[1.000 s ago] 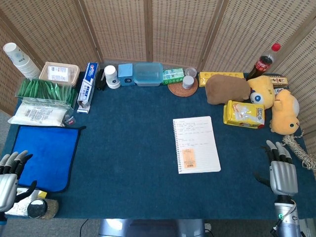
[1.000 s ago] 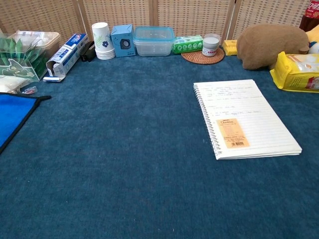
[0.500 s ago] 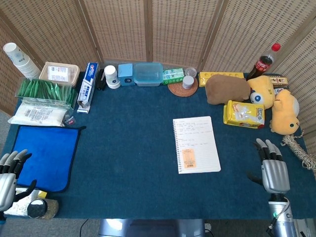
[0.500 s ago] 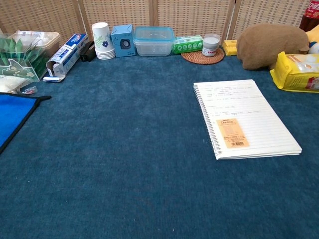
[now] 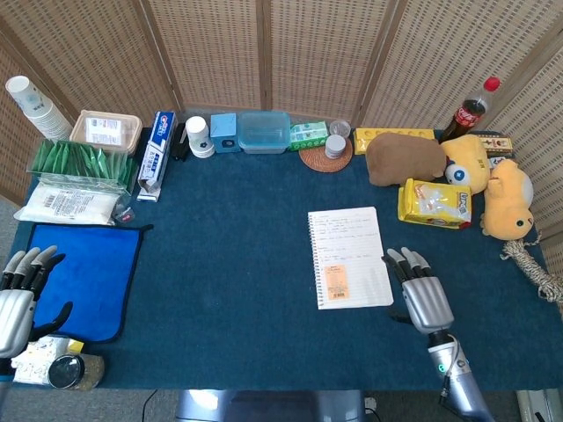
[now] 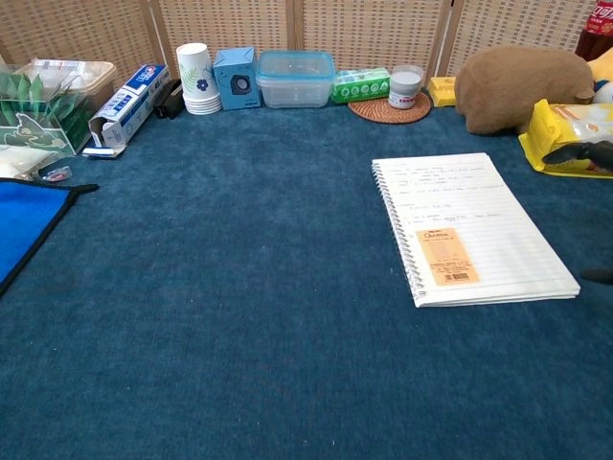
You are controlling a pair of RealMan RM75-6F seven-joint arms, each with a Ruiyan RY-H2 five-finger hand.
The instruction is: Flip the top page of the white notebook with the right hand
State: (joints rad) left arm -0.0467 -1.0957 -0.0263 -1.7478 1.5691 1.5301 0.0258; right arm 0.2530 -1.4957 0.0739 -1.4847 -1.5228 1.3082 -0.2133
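Your desk, covered in dark blue cloth, carries everything. Biggest item on it: the blue mat at the left edge, near the front-left corner. Next, the white notebook lies flat & face-up, right of desk centre, spiral binding along its left side, w/ an orange sticker on the lower part of the page. Handwriting covers the upper lines.

Brown plush sits toward the back-right, w/ a yellow snack bag just in front of it & a yellow plush at the right edge. Clear lidded box is at the back edge, mid-desk, next to a toothpaste carton further left.

Your right hand is palm-down just beside the notebook's right edge, near its front-right corner; fingers straight & slightly apart, holding nothing. Fingertips don't touch the page. Your left hand hovers at the front-left corner by the mat, fingers spread, also holding nothing.
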